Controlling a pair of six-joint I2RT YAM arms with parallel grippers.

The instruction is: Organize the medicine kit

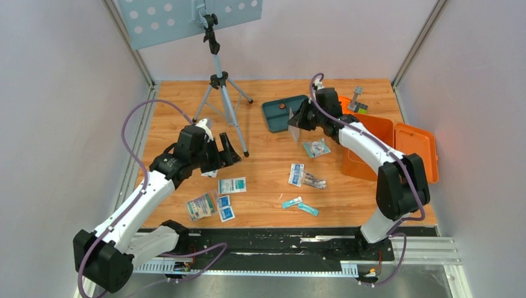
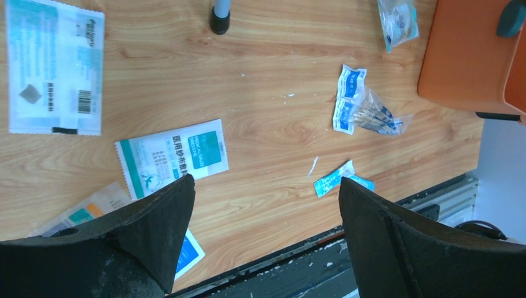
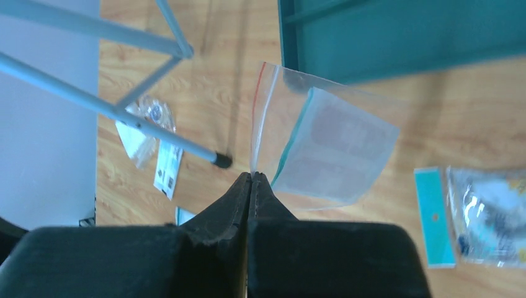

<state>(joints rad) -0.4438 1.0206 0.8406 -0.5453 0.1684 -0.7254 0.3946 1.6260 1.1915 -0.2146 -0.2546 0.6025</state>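
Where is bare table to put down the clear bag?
Bare wood lies between the tripod and the teal tray, and mid-table right of the tripod's near foot. The near strip is crowded with packets.

One medicine kit (image 1: 419,146), one tray (image 1: 276,118), one tripod (image 1: 218,81) (around ten packets (image 1: 232,184)).

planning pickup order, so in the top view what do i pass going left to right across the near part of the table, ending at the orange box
striped packet → blue sachets → teal strips → medicine kit
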